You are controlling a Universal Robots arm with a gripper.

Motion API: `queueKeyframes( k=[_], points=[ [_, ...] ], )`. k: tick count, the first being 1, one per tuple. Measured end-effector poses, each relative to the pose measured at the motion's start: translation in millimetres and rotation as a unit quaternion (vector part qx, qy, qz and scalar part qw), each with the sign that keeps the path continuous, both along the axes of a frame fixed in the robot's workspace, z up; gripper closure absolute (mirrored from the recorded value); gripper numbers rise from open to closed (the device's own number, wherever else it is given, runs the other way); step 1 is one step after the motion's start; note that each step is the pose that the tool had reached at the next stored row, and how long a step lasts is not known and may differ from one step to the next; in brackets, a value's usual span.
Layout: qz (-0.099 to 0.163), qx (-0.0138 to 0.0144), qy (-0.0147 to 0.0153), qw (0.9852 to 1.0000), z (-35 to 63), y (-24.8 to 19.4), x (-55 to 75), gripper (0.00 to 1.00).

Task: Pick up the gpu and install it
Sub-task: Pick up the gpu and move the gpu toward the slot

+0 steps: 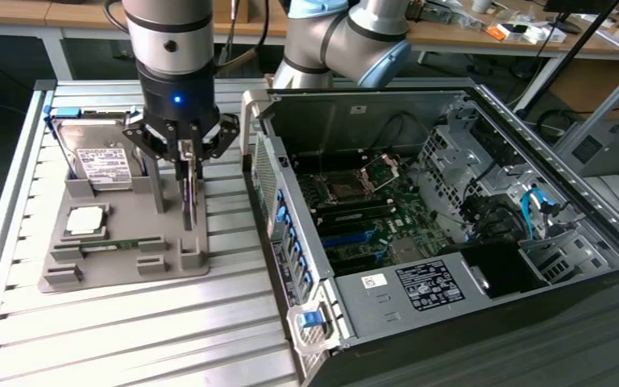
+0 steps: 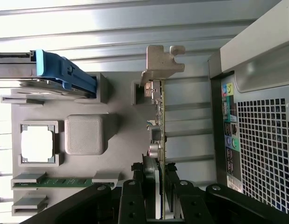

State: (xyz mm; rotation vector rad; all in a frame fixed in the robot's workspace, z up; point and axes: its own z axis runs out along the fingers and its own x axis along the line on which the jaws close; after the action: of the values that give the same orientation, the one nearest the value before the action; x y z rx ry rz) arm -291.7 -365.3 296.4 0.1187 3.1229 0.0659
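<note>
grip: our gripper (image 1: 186, 155) pinches the gpu (image 1: 188, 197) by its upper edge | place: gpu upright over grey tray's (image 1: 116, 278) case-side slots | risk: we judge this thin-edge hold could let the card tilt, snagging the tray's posts or the computer case (image 1: 344, 121) beside the tray

One gpu (image 1: 188, 197), one hard drive (image 1: 100, 159)

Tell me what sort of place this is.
Probably a robotics lab or workshop set up for computer assembly. A grey fixture tray of loose parts lies on a slatted metal table beside an open computer case, with cluttered workbenches behind. The claw grips the gpu at the tray.
</note>
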Motion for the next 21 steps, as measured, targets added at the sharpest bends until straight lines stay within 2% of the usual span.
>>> queueKeyframes(
  k=[21],
  points=[
    [0.0,0.0023,0.0,1.0,13.1,0.0,0.0,0.7]
  ],
)
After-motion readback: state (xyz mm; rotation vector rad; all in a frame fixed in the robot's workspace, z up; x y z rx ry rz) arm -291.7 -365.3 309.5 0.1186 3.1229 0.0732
